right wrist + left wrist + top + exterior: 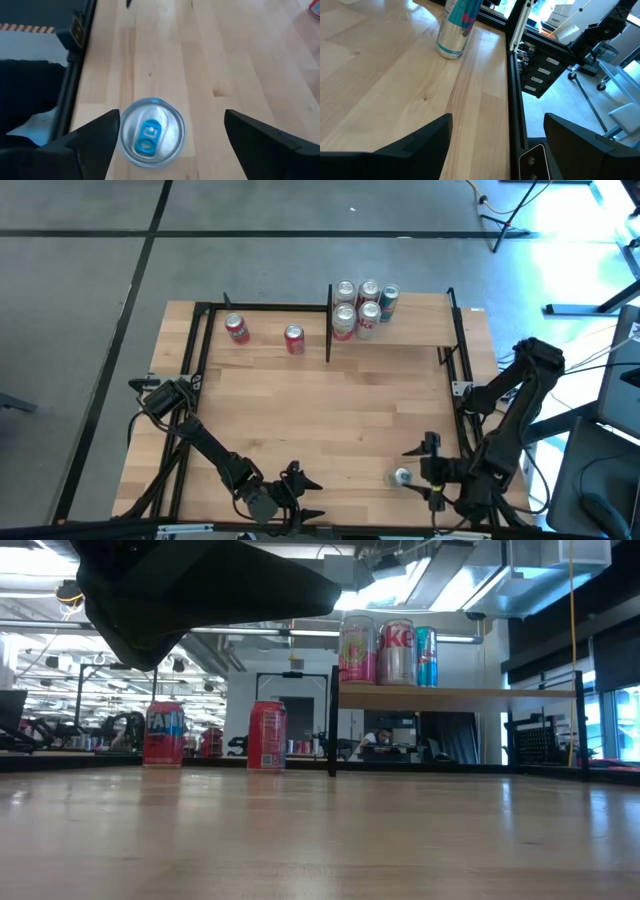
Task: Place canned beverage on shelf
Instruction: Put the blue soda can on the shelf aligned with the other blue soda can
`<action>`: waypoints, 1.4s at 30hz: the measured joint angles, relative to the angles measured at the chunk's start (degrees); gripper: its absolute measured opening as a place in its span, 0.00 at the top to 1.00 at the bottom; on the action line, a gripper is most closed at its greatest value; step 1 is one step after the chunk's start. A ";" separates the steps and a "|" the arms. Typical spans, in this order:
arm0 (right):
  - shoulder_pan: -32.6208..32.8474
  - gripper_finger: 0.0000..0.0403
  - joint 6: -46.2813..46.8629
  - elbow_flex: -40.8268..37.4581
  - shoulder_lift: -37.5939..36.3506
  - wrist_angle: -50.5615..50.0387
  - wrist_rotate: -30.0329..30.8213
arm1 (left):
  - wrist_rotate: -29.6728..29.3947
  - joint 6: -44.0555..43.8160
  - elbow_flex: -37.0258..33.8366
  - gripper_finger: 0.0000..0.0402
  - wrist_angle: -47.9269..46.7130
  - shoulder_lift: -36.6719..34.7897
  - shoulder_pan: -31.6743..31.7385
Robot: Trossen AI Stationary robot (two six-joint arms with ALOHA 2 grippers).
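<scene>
Can [152, 131] beneath open right tool [170, 137]

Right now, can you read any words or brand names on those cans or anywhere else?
"FAN": partial lettering on the left red can on the table.
"ke": partial red lettering on the silver can on the shelf.
Pink can, other red can, teal can: print too blurred to read.

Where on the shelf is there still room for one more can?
The shelf is crowded at its left end, where five cans huddle beside the black middle post. The board is bare from the teal can across to the right posts. The front strip before the cans looks narrow. The low view shows the same open right half.
</scene>
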 joint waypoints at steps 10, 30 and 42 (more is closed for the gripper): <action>0.00 0.14 -1.31 -0.25 1.31 4.51 -3.90 | 0.00 0.02 0.00 0.25 0.00 0.00 -0.02; -0.93 0.28 -1.26 -0.95 8.55 4.56 0.08 | 0.00 0.04 0.00 0.25 -0.02 0.00 -0.02; -4.79 0.50 -9.38 1.76 1.55 -3.96 -0.15 | 0.00 0.17 0.00 0.25 -0.02 0.00 -0.16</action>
